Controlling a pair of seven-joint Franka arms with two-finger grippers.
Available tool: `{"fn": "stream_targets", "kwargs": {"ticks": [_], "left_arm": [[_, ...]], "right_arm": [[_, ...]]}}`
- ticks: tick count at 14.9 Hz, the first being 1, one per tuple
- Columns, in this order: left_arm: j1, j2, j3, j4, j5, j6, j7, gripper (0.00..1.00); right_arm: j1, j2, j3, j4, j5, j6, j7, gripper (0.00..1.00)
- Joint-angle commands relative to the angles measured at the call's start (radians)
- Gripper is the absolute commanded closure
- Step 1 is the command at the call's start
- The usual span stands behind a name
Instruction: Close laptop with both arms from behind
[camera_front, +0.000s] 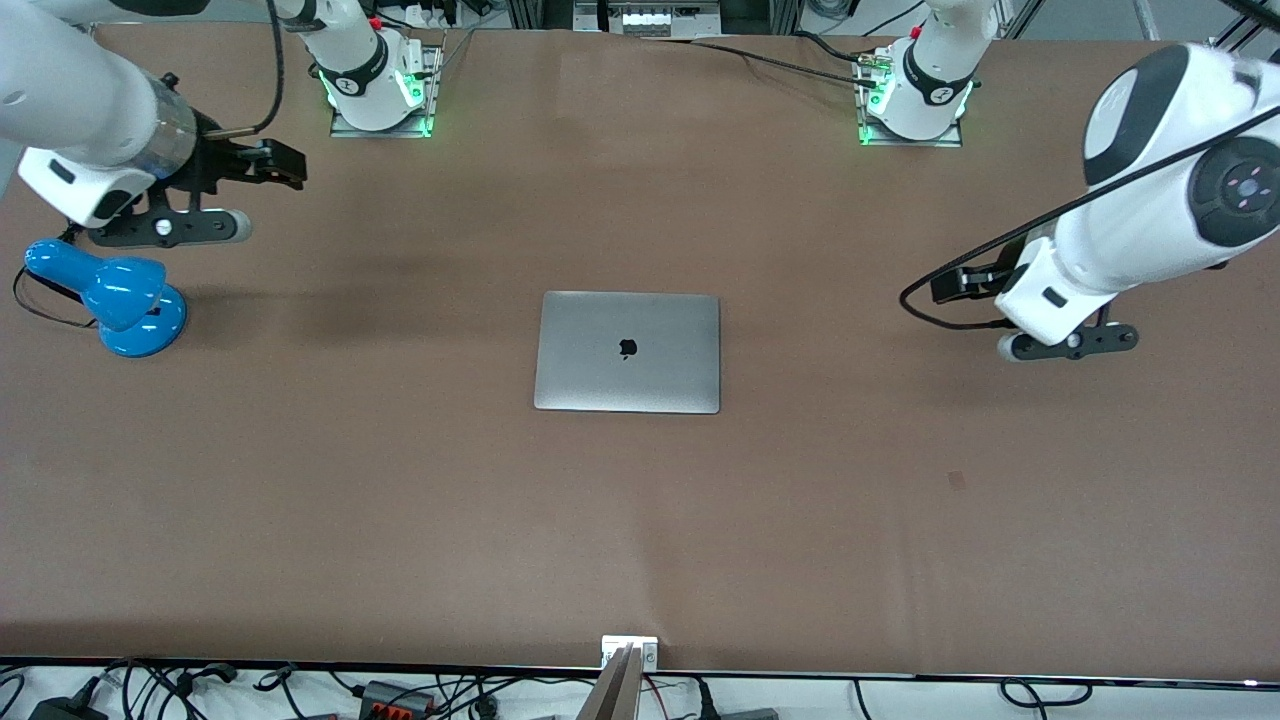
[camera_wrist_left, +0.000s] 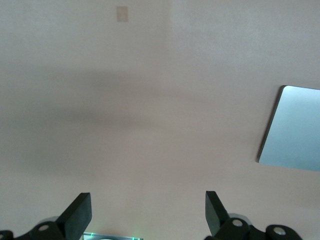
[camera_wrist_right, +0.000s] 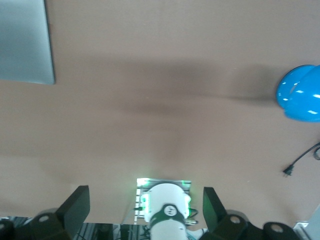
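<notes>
The front view looks down from high across the table (camera_front: 400, 500), facing both arm bases. Each wrist view looks straight down from well above its own gripper's fingers (camera_wrist_left: 80, 212) (camera_wrist_right: 77, 205). All three share the closed laptop (camera_front: 628, 352) (camera_wrist_left: 295, 130) (camera_wrist_right: 25, 42).

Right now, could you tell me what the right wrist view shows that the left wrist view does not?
Only the right wrist view shows the blue lamp and its loose black plug.

Only the left wrist view shows a small pale patch on the table.

Both show a corner of the closed laptop, bare brown table, and their own gripper open and empty: left gripper, right gripper.
</notes>
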Motion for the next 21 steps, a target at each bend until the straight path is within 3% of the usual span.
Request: {"fn": "stream_targets", "kwargs": {"ticks": [1,4,7,8,13,21], "left_arm": [[0.030,-0.032,-0.005,0.121,-0.018,-0.126,0.022,0.00],[0.033,-0.035,0.006,0.137,-0.007,-0.158,0.019,0.00],[0.036,-0.035,0.004,0.128,-0.007,-0.160,0.010,0.00],[0.037,-0.038,0.004,0.129,-0.007,-0.162,0.009,0.00],[0.042,-0.073,-0.006,0.099,0.000,-0.180,0.022,0.00],[0.056,-0.235,-0.006,-0.058,-0.016,-0.136,0.077,0.00]], "right_arm": [[-0.046,0.036,-0.032,-0.008,-0.005,0.047,-0.075,0.00],[-0.152,0.079,0.028,0.059,-0.014,0.160,-0.089,0.00],[-0.406,0.055,0.241,0.053,-0.010,0.330,-0.087,0.00],[-0.440,0.042,0.266,0.046,-0.010,0.343,-0.086,0.00],[-0.474,-0.154,0.281,-0.172,-0.007,0.320,-0.064,0.00],[-0.450,-0.125,0.269,-0.169,0.007,0.332,-0.061,0.00]]}}
